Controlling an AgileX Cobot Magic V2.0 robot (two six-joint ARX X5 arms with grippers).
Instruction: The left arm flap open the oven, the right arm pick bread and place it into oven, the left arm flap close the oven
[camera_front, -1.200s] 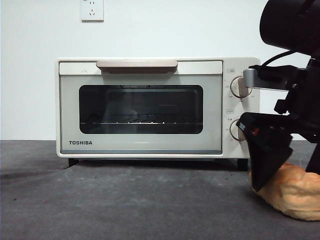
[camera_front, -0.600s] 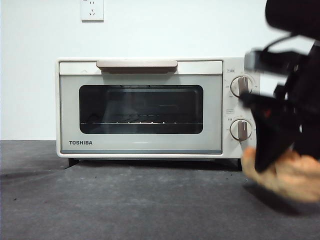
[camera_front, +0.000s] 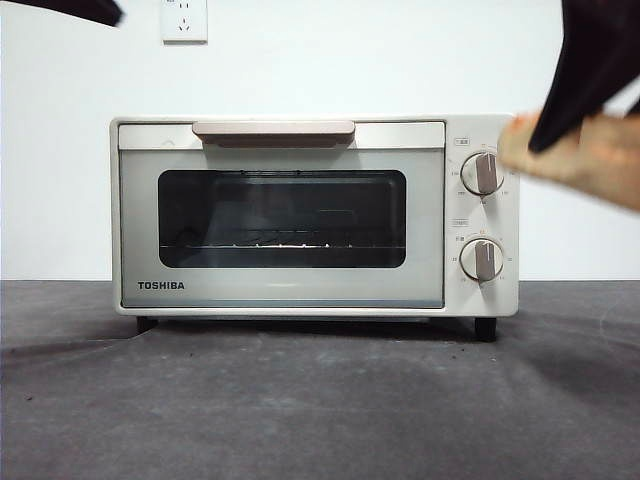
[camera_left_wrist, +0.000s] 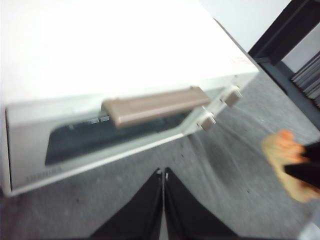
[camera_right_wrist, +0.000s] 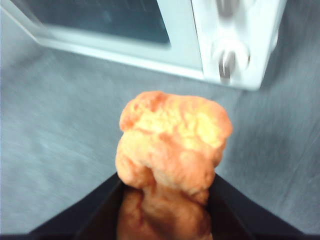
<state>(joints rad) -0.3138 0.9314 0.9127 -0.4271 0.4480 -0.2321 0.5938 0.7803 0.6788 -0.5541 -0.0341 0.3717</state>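
While its door stays shut, the oven (camera_front: 300, 215) holds only a bare wire rack (camera_front: 283, 245) and sits below the left tool (camera_left_wrist: 163, 176), whose jaws are pressed together. The right tool (camera_right_wrist: 165, 187) clamps the lumpy golden-orange bread (camera_right_wrist: 172, 142) in the air, beside the knobs (camera_front: 483, 173).
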